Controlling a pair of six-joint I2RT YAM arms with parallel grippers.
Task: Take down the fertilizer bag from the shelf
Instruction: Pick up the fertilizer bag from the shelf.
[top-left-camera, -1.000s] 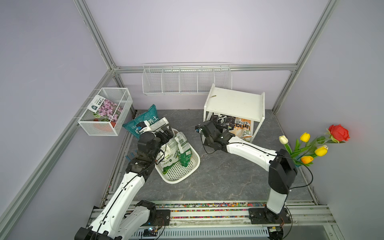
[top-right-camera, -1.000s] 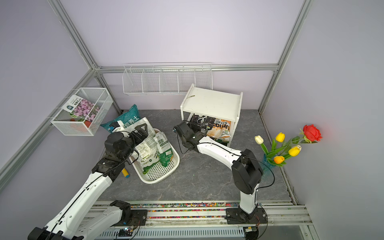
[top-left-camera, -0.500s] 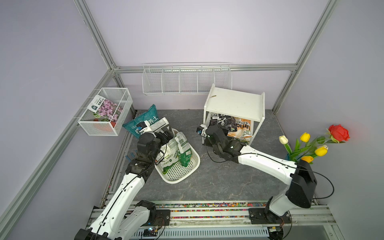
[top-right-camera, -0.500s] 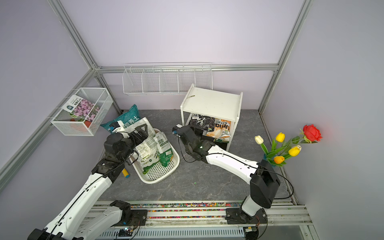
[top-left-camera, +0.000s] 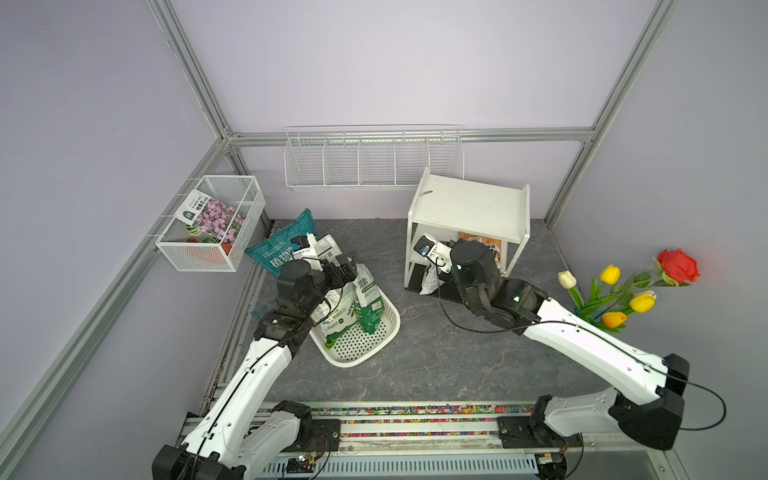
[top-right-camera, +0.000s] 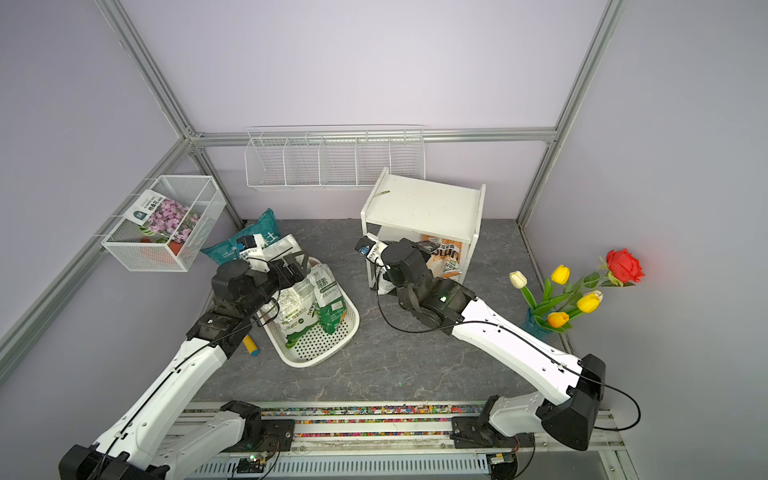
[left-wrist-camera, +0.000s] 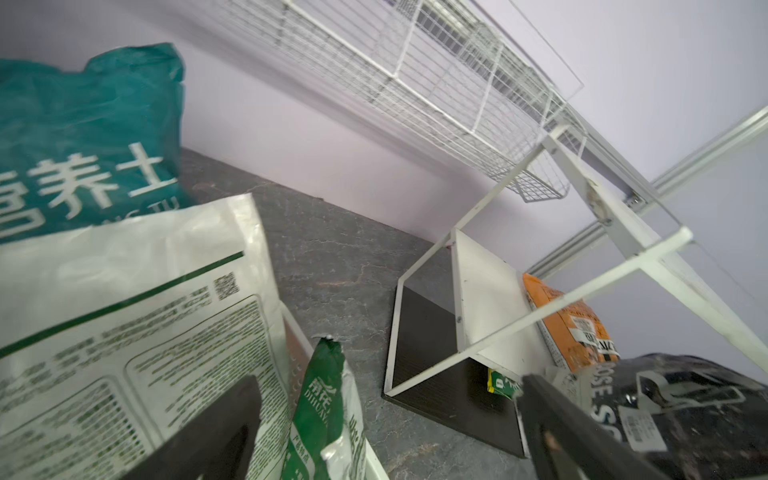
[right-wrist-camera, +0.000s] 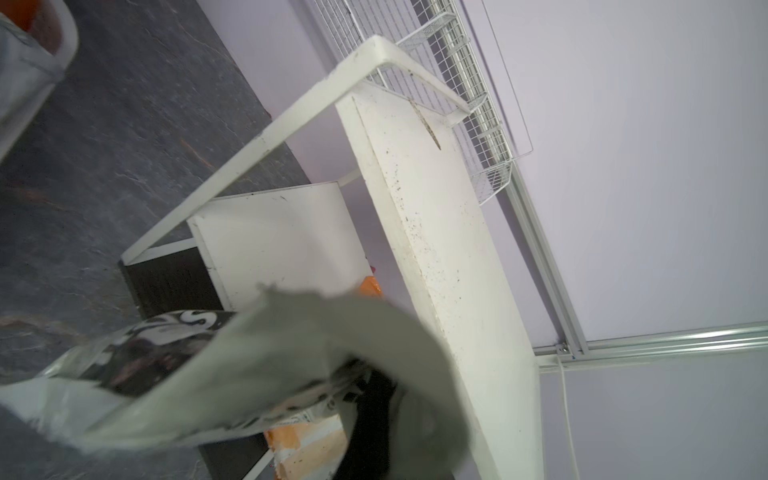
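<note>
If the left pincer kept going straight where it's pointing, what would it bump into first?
Probably the top of the green bag in the white basket, poking up right ahead of the open left pincer. Depth is unclear; if it clears that, the grey floor before the shelf comes next.

Wire wall rack (top-left-camera: 374, 160) fixed on rear wall; mesh basket (top-left-camera: 199, 261) w/ flower packet (top-left-camera: 212, 214) hung at L; teal bag (top-left-camera: 276, 249) seen near perforated white basket (top-left-camera: 353, 351) filled w/ green-white bags (top-left-camera: 368, 303); flower bunch (top-left-camera: 642, 301) placed at R

Pale lilac walls (top-left-camera: 395, 62) closing in, aluminium rails (top-left-camera: 192, 66) running up the corners, grey marbled floor (top-left-camera: 436, 365) lying evenly lit, white wire rack (top-left-camera: 374, 160) hanging behind.
</note>
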